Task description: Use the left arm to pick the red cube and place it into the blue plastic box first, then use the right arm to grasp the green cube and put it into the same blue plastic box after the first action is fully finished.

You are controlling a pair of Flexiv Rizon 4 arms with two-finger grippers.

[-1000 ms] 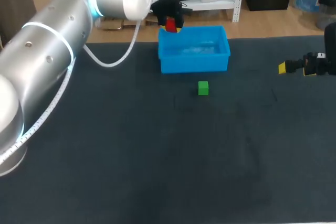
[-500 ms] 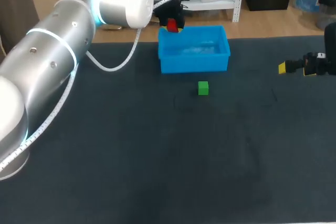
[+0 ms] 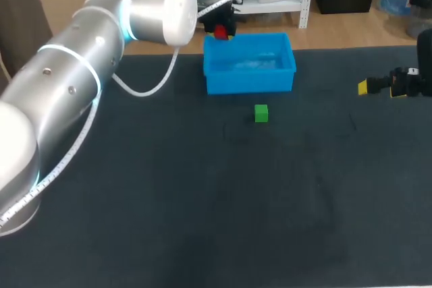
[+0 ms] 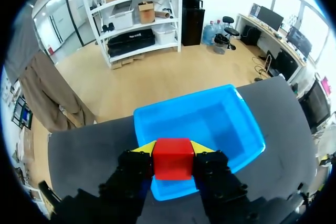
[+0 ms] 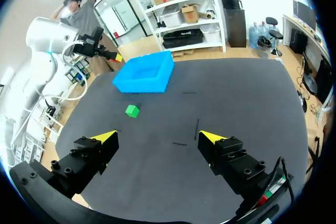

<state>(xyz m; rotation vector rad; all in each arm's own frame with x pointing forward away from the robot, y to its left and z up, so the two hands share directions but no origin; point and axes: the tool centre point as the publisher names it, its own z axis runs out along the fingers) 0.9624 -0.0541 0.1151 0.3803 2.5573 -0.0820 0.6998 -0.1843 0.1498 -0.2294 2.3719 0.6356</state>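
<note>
My left gripper (image 3: 221, 31) is shut on the red cube (image 3: 220, 32) and holds it in the air at the far left corner of the blue plastic box (image 3: 250, 63). In the left wrist view the red cube (image 4: 172, 158) sits between the yellow-tipped fingers (image 4: 146, 147) of the left gripper (image 4: 172, 148), over the near rim of the blue box (image 4: 210, 124). The green cube (image 3: 261, 113) lies on the dark table just in front of the box. My right gripper (image 3: 378, 85) stands open at the table's right side; the right wrist view shows the right gripper (image 5: 160, 138) wide open and the green cube (image 5: 132, 110) far ahead.
The dark table mat (image 3: 216, 200) spreads in front of the box and the green cube. My left arm (image 3: 74, 79) crosses the table's left half, with a white cable (image 3: 142, 79) hanging under it.
My left arm has swung its elbow a little and the gripper with the red cube has shifted slightly up and back by the box corner. The right arm and green cube stayed put.
</note>
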